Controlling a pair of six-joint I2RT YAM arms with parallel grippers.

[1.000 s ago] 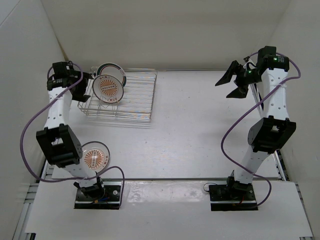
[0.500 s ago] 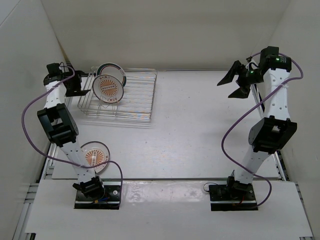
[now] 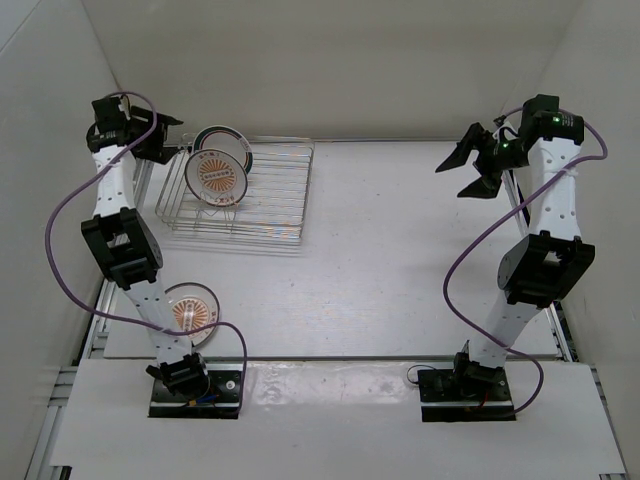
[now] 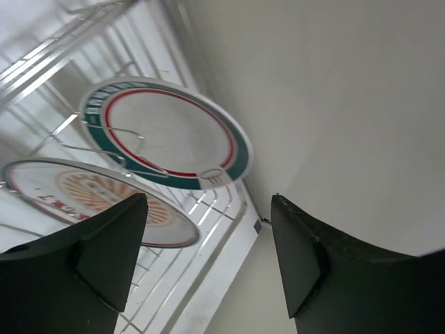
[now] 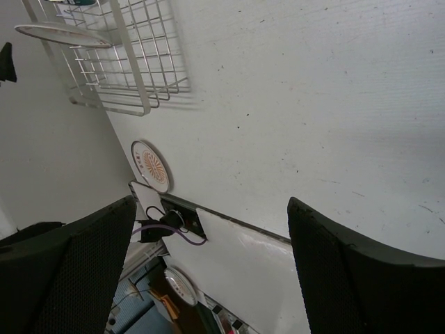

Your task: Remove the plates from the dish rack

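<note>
Plates [image 3: 216, 177] sit just beside the left gripper [image 3: 168, 138], which hangs raised at the far left corner with its fingers [image 4: 104, 257] spread wide and nothing between them, touching neither plate nor wire. In the left wrist view the gap between those fingers frames the green-banded plate [image 4: 167, 132], which stands tilted on edge with one of the rack's wires crossing its face. The sunburst plate [image 4: 83, 191] leans in the next slot, apart from the first. From the top view both stand at the left end of the dish rack [image 3: 270, 190], the sunburst one in front and the green-banded one behind it, nearer the back wall [image 3: 330, 60]; the rest of the rack's bars hold nothing. The rack sits at the far left of the table [image 3: 400, 260]. A second sunburst plate [image 3: 190, 312] lies flat on the table at the near left, well apart from the rack and partly hidden by the left arm's lower link. The right gripper [image 3: 458, 172] hangs raised at the far right, its fingers [image 5: 69, 271] also spread wide and holding nothing, over bare table and well apart from the rack.
</note>
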